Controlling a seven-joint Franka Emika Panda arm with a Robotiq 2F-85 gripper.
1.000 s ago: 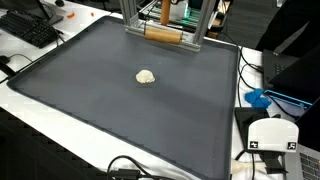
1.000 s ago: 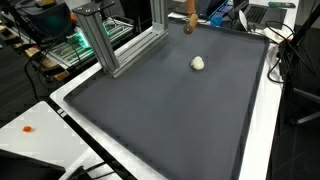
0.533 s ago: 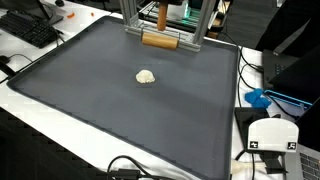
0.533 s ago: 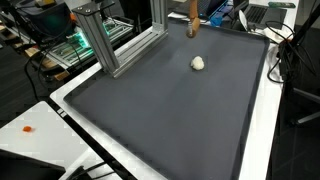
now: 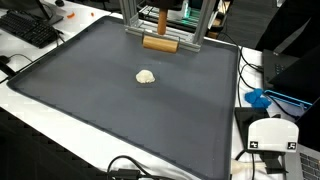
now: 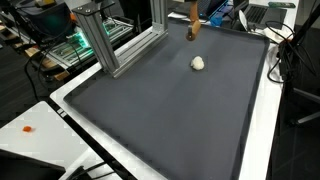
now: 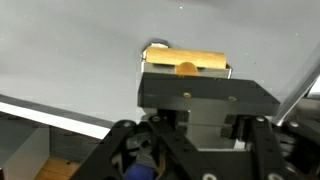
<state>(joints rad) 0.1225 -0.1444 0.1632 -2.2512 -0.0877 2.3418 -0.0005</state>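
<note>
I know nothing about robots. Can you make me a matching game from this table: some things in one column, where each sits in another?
Things:
1 wooden roller
2 pale lump
3 black keyboard
4 blue object

Places:
A alone in the middle of the dark mat
B off the mat, past its corner
C gripped by the end effector at the mat's edge
D off the mat, beside a white box

Pairs: 1-C, 2-A, 3-B, 4-D.

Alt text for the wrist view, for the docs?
The gripper, seen from above, is shut on the handle of a wooden roller crosswise over a grey mat. A pale lump peeks out past one end of the roller.
</note>
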